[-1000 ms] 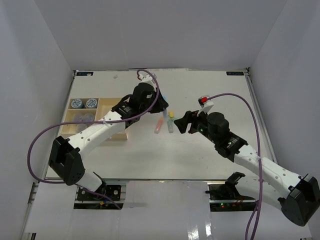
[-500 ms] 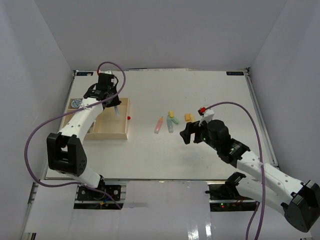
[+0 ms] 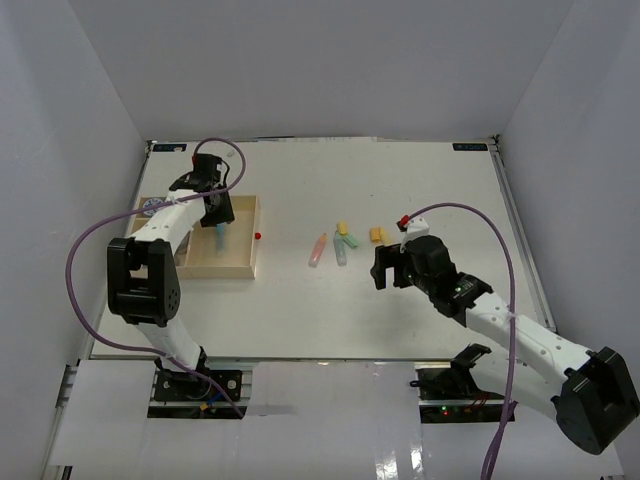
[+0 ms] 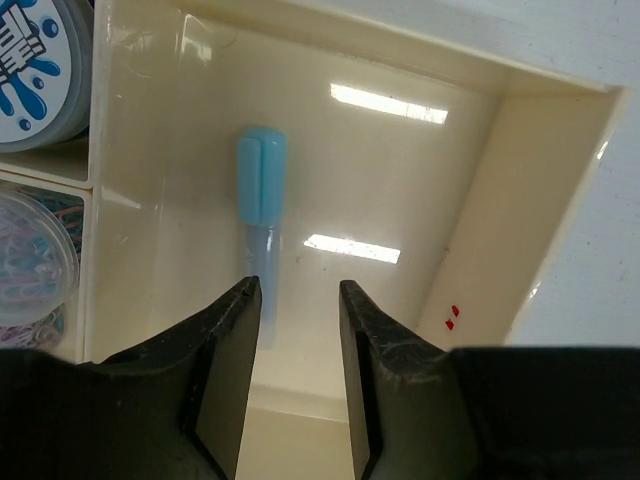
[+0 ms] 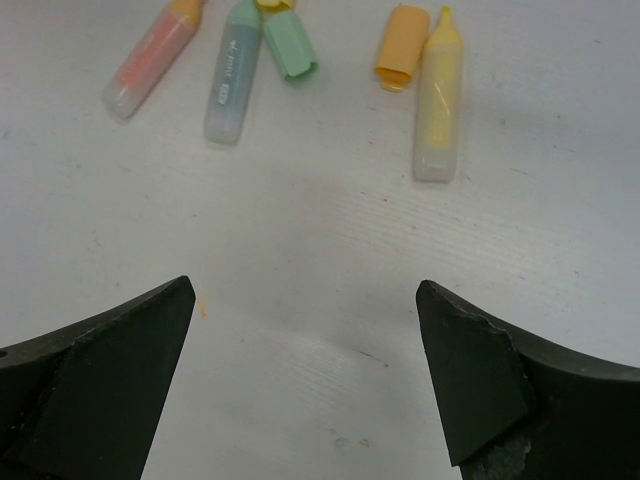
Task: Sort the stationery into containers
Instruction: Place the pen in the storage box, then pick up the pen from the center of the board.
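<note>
Lying in the tray (image 4: 530,200), the blue stick (image 4: 262,180) is sorted below the narrowly parted left hand (image 4: 298,300), while three sticks (image 5: 228,85) are left before the wide right hand (image 5: 305,300).

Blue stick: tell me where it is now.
Left wrist view: the blue stick lies in the tray's large compartment, right of the blue-lidded jar, near the left fingers.

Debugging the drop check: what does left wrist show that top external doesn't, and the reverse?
Left wrist only: a clear-topped round jar with pastel contents in a side compartment, and the gap between the left gripper's fingers.
Top external only: the right gripper and the loose pastel sticks on the white table.
Both: the shallow pale beige plastic tray with the short blue stick lying in its large compartment.
</note>
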Robot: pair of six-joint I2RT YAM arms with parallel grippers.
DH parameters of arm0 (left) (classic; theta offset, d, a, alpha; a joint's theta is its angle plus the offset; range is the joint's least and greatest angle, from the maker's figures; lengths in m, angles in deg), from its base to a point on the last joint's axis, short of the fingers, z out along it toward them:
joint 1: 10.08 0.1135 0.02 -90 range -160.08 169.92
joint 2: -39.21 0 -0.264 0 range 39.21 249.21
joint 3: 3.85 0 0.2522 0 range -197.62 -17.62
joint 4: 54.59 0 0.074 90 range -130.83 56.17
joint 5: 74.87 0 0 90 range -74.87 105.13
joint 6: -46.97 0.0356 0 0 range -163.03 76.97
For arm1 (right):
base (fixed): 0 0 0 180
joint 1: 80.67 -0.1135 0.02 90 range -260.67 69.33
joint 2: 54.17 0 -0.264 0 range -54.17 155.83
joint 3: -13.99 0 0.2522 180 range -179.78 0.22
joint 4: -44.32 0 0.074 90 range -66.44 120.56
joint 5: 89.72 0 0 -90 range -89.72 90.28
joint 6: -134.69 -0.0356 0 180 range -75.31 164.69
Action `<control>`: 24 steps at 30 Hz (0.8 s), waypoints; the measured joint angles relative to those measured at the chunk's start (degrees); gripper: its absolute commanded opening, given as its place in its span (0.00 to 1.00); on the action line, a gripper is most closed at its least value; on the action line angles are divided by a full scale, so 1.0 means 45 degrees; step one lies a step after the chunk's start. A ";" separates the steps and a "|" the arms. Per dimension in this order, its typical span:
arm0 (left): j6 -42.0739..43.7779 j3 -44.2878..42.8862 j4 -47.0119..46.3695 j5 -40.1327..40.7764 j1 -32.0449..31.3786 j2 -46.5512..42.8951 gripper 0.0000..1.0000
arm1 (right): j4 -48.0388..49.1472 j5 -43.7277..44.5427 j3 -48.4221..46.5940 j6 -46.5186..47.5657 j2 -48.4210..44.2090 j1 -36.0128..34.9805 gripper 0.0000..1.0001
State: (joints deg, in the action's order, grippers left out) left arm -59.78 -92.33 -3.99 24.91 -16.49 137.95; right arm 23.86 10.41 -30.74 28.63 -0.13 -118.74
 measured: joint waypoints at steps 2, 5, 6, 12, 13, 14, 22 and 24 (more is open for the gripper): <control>0.0029 0.0068 -0.0102 -0.0102 0.0015 0.0000 0.54 | -0.0097 0.0117 -0.0005 0.0024 0.0369 0.0311 0.99; 0.0083 0.0238 -0.0340 -0.0340 0.0019 -0.0087 0.64 | -0.0165 0.0277 -0.0112 0.0112 0.1049 0.0743 1.00; 0.0083 0.0345 -0.0403 -0.0452 0.0019 -0.0185 0.67 | -0.0194 0.0321 -0.0209 0.0180 0.1355 0.0923 1.00; 0.0117 0.1443 -0.1185 -0.1603 0.0019 -0.1889 0.94 | -0.0199 0.0461 -0.1195 0.0476 0.3400 0.1841 0.89; 0.0102 0.1676 -0.1404 -0.1851 0.0019 -0.2273 0.96 | -0.0189 0.0491 -0.1331 0.0549 0.3691 0.1953 0.88; 0.0083 0.1948 -0.1671 -0.2147 0.0019 -0.2725 0.98 | -0.0194 0.0495 -0.1486 0.0617 0.3993 0.2059 0.88; -0.0112 0.2744 -0.2880 -0.3852 0.0019 -0.4133 0.98 | -0.0097 0.0461 -0.2399 0.1059 0.6062 0.2550 0.79; -0.0214 0.2832 -0.2987 -0.4153 0.0019 -0.4138 0.98 | -0.0087 0.0452 -0.2637 0.1205 0.6509 0.2608 0.79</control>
State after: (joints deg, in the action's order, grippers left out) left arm -60.74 -79.59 -17.43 6.23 -16.41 119.33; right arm 23.47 12.45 -42.60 34.05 29.16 -107.00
